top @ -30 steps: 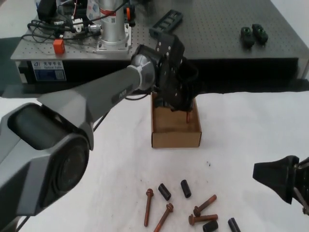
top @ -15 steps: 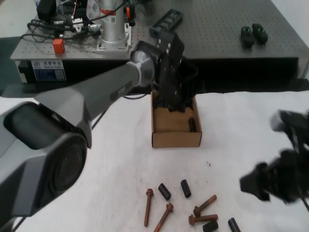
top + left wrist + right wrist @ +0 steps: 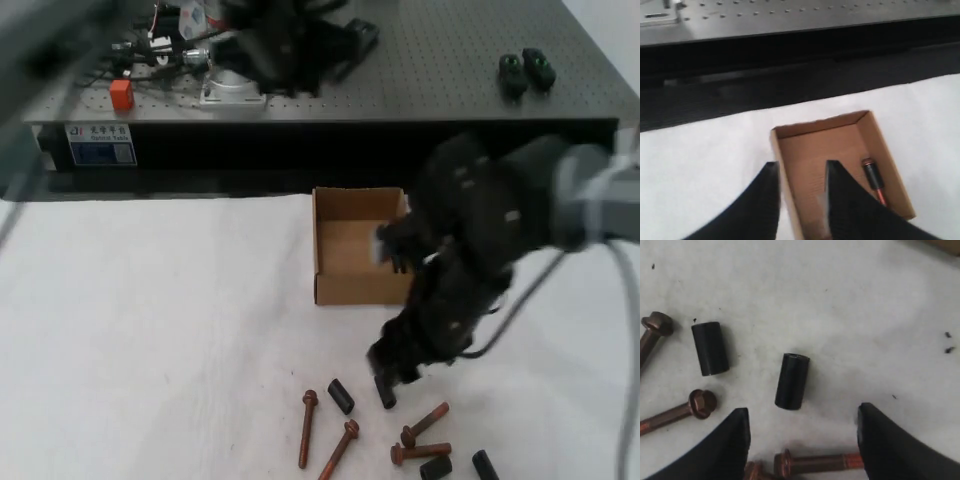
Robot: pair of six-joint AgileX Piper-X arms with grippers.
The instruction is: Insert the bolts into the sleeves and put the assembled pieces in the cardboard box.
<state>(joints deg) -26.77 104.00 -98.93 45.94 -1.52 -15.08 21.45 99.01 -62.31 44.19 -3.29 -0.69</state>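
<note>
Overhead, right tool (image 3: 803, 411) gapes above a sleeve (image 3: 792, 381)

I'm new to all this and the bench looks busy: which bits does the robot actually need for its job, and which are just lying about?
For the job: cardboard box, assembled piece inside it, loose bolts, black sleeves, left gripper, right gripper.

Lying about: orange block, cables, two dark green parts on the metal bench.
</note>
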